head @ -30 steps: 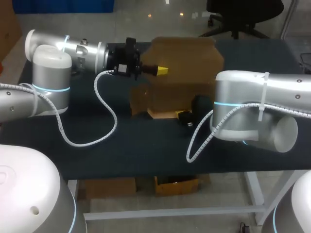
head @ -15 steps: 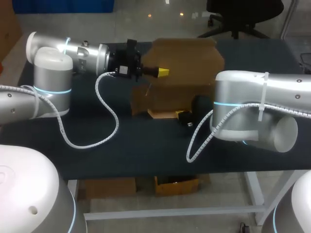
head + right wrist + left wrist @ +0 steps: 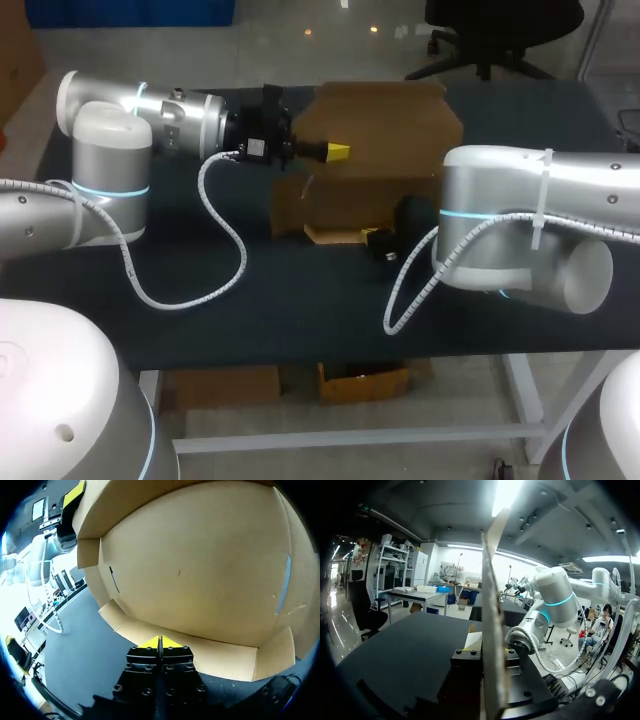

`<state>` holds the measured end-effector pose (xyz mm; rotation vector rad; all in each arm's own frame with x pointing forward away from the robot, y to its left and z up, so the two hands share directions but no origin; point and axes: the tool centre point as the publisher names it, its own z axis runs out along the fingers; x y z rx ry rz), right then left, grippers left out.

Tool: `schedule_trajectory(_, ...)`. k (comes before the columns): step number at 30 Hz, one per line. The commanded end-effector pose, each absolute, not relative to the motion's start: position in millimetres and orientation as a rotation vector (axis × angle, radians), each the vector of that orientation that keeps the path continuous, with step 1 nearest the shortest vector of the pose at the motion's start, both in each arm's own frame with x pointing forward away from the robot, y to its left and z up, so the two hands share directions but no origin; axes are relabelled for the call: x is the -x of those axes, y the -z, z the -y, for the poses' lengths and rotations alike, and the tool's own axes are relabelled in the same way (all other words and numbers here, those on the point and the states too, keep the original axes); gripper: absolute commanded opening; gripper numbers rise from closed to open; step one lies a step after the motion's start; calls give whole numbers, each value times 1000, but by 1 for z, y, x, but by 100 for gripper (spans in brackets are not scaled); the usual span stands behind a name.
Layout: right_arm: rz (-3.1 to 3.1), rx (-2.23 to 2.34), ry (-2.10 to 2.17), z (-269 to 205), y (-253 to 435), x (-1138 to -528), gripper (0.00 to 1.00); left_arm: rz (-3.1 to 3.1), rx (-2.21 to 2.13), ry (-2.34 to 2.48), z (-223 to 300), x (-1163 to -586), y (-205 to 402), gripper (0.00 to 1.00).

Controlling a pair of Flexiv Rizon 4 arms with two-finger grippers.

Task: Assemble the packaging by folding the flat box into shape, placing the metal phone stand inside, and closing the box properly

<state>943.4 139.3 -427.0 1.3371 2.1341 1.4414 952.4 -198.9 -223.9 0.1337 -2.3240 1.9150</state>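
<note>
The left gripper (image 3: pixel 335 149) is clamped on the tall upright panel of the brown cardboard box (image 3: pixel 380 130), with a finger against each face. The half-folded box stands open on the dark table (image 3: pixel 300 300). The right gripper (image 3: pixel 160 642) has its fingers pressed together, with nothing visible between them. Its tips are at the edge of the box's low front flap (image 3: pixel 200 652).

A robotics lab; a grey left arm (image 3: pixel 110 150) and right arm (image 3: pixel 520 230) (each trailing a spiral-wrapped cable (image 3: pixel 237 250)) flank a dark tabletop (image 3: pixel 300 310) on a pale metal frame (image 3: pixel 350 436).
</note>
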Motion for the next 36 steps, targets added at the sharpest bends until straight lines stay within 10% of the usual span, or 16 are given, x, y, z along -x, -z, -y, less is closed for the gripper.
schedule_trajectory(1,-2125,-1338,-1441,-141,432,-943,0,2321,-136,-1916,200,-951,228,0)
schedule_trajectory(36,-2125,-1338,-1441,-141,432,-943,0,2329,-140,-1932,198,-942,230,0)
